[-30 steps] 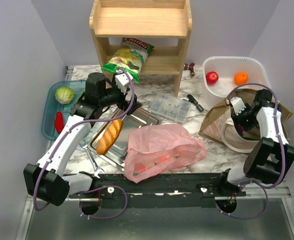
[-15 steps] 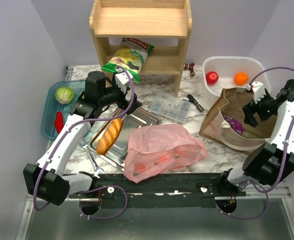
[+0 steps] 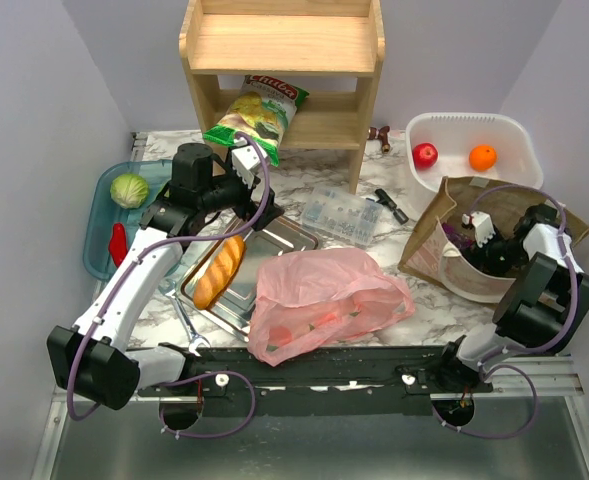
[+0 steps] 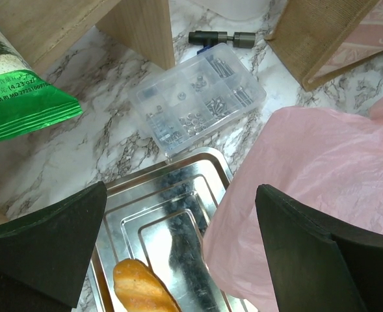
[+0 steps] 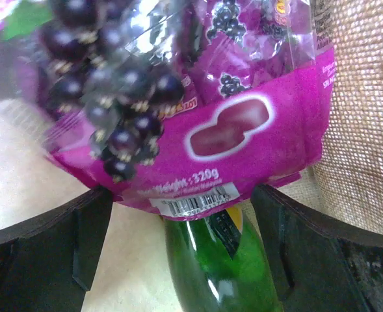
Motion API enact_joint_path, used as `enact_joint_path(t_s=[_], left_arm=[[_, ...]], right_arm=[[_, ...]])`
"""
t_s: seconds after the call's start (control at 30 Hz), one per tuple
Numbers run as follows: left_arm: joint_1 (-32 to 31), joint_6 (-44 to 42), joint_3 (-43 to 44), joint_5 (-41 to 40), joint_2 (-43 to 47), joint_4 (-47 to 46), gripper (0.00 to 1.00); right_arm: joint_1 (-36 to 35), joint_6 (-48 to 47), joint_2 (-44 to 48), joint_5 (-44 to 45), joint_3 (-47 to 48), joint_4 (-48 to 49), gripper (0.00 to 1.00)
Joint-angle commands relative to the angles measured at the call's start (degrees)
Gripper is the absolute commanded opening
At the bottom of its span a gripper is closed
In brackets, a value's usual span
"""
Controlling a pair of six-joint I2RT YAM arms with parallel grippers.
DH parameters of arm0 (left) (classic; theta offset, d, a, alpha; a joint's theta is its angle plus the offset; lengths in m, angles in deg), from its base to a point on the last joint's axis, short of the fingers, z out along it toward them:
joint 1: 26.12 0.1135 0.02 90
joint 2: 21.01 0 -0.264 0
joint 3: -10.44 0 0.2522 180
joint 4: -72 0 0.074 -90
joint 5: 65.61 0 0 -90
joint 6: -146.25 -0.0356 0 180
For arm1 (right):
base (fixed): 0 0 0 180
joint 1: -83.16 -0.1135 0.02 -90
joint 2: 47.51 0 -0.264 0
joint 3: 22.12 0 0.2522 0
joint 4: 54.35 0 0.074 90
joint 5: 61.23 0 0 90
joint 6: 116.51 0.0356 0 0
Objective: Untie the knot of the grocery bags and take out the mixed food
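Purple snack packet [image 5: 230,97] fills the right wrist view, lying over a green bottle [image 5: 224,260], and both sit down inside the brown sack [image 3: 444,215] on the right of the table. The right gripper [image 5: 178,195] is in there with it. Its fingers are spread wide, one on each side of the packet's lower sealed edge, with nothing clamped. From this close I can't swear whether a pad is brushing the film.

My read is that this is the pick on that packet. To do it well, it should close on the flat sealed edge alone and stay clear of the slippery bottle glass underneath. Then it should lift straight up, so the crinkly film doesn't catch on the sack's rim.

Further out, the pink bag [image 3: 324,295] lies slumped at the near middle of the table, with something reddish showing through it. The knot doesn't show from up here.

Just beside the bag, the left gripper [image 4: 181,195] hangs above the steel tray [image 3: 274,240], fingers wide apart and holding nothing. The bread loaf [image 3: 220,272] lies on the tray below.
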Motion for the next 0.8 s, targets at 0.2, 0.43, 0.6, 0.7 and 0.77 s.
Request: enact_joint_path(t_s=[0.2,0.43,0.6,0.7,0.77], left_arm=[[-0.1,-0.5,3.1,0.5,-1.2,1.4,0.99],[-0.1,-1.6,5.9,0.8,-2.5,2.2,0.98],[-0.1,-1.6,6.4,2.4,-1.8,0.9,0.99],[-0.1,-1.2,7.1,3.4,-1.9,1.2,0.99],[-0.1,-1.2,8.6,3.6,-2.5,2.6,0.98]], right_arm=[[-0.2,-2.2,-1.4,5.4,-2.5,9.6,0.39],[-0.2,0.1,2.7,-3.6,6.9,-3.8,0.01],[0.0,3.3,4.3,-10.2,16.3,-12.4,0.01],[0.2,5.2,5.1,-13.3,21.0,-15.7,0.0],[0.3,5.5,5.6,-14.5,23.5,-17.4,0.0]])
